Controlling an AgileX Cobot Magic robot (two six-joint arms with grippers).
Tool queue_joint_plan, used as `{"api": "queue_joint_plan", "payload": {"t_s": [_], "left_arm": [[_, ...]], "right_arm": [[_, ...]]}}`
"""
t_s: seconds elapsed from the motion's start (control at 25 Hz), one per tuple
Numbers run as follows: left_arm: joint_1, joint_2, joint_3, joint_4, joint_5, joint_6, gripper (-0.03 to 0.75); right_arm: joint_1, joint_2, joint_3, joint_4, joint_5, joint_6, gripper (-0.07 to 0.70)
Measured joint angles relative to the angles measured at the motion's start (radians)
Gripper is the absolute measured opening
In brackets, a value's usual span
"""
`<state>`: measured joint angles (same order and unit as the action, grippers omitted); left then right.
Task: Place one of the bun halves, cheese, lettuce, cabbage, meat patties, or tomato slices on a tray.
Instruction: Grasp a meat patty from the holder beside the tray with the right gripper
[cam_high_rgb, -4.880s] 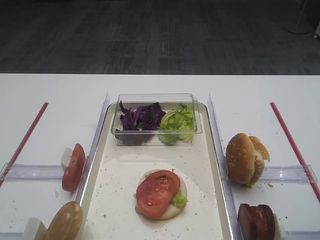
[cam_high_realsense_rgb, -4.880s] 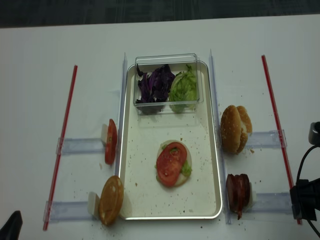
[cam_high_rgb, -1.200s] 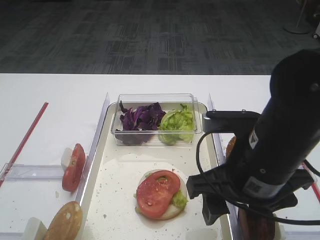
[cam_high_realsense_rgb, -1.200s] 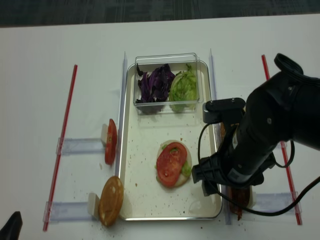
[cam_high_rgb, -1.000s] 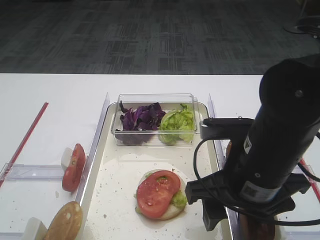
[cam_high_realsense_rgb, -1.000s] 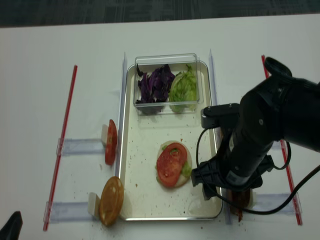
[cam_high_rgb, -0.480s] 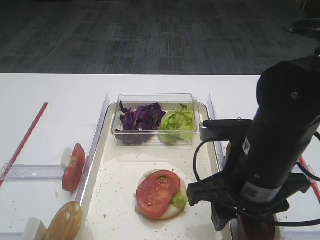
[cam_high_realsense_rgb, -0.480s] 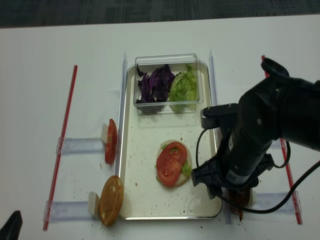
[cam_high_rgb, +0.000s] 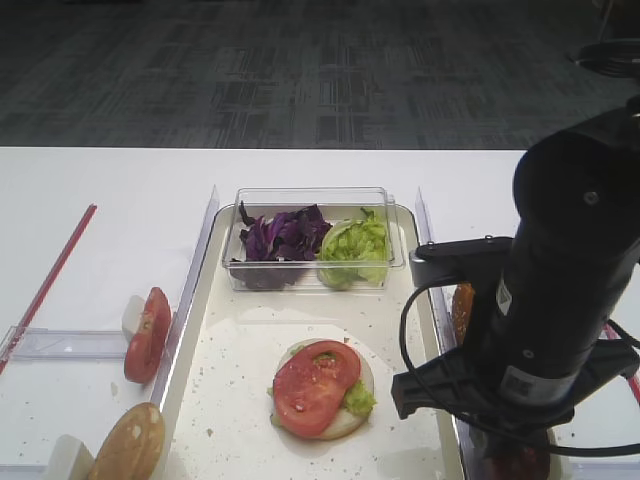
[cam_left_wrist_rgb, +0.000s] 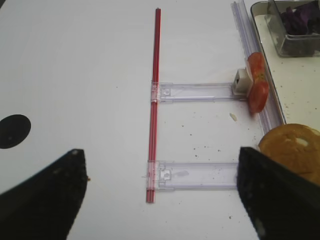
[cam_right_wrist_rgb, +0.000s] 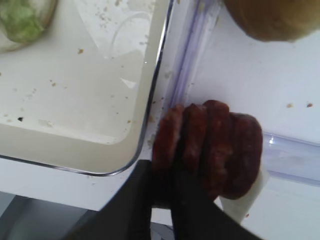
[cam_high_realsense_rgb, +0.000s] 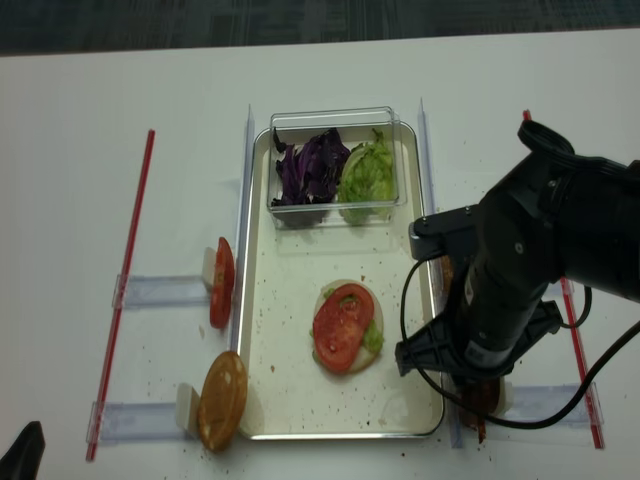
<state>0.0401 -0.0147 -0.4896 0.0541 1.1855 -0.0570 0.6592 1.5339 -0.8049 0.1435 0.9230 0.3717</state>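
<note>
One arm bent down right of tray (cam_high_rgb: 200, 345); right end effector (cam_right_wrist_rgb: 172, 172) clamped on meat patties (cam_right_wrist_rgb: 210, 147).

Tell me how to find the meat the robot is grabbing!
Start at the long cream tray in the middle, then look just past its near right corner. There the meat patties stand on edge in a row, with the right gripper shut on the one nearest the tray. They are dark reddish-brown, unlike the golden bun halves beside them.
</note>
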Motion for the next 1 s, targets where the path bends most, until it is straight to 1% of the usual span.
{"api": "queue_joint_plan", "payload": {"t_s": [0.04,0.36,0.52,0.76,1.0], "left_arm": [[0.000,0.000,0.000,0.000,0.000,0.000,0.565],[0.000,0.000,0.000,0.000,0.000,0.000,0.565],[0.000,0.000,0.000,0.000,0.000,0.000,0.565],[0.000,0.000,0.000,0.000,0.000,0.000,0.565],[0.000,0.000,0.000,0.000,0.000,0.000,0.565]], "right_arm": [[0.000,0.000,0.000,-0.002,0.002,0.000,0.118],[0.000,0.000,-0.005,-0.007,0.008,0.000,0.118],[0.000,-0.006,-0.033,-0.009,0.038,0.003,0.118],[0.000,-0.068,-0.093,-0.008,0.078,0.002,0.118],[0.000,-0.084,-0.114,-0.008,0.113,0.003,0.118]]}}
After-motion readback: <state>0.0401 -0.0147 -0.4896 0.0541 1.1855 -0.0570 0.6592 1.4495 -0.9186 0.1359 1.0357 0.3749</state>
